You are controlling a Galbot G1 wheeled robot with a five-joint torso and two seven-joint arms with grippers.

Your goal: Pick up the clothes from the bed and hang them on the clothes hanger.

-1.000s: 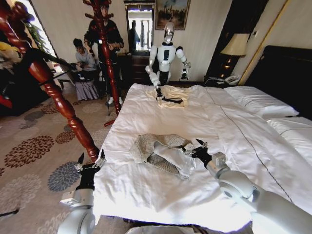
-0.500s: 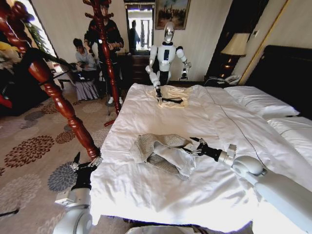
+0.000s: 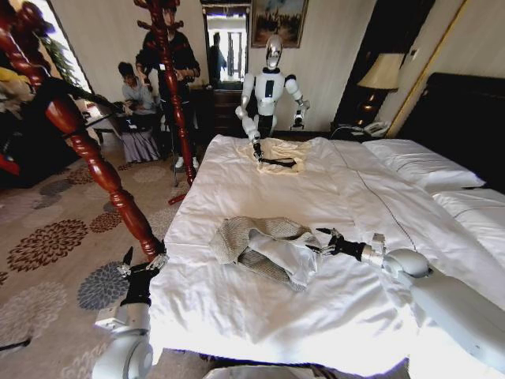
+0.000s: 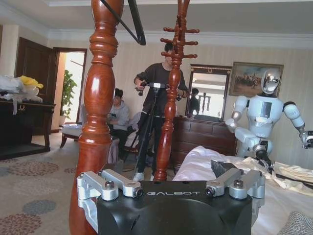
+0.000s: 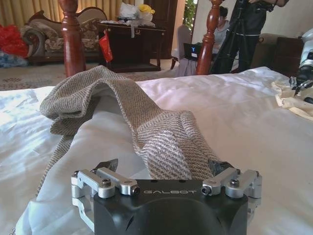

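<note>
Since a second ago the right gripper (image 3: 323,241) has swung its arm out along the wide white-duveted bed (image 3: 260,308), open fingers straddling a fold of the crumpled grey-beige woven jacket (image 3: 264,245). Left gripper (image 3: 142,260) waits, fingers open, beside the turned red-brown wooden coat stand (image 3: 95,162).

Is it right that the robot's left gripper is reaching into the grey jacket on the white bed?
Not quite. The right gripper is the one at the grey jacket on the white bed; the head view shows it, and the right wrist view has the jacket's fabric between its open fingers. The left gripper hangs by the bed's edge.
</note>
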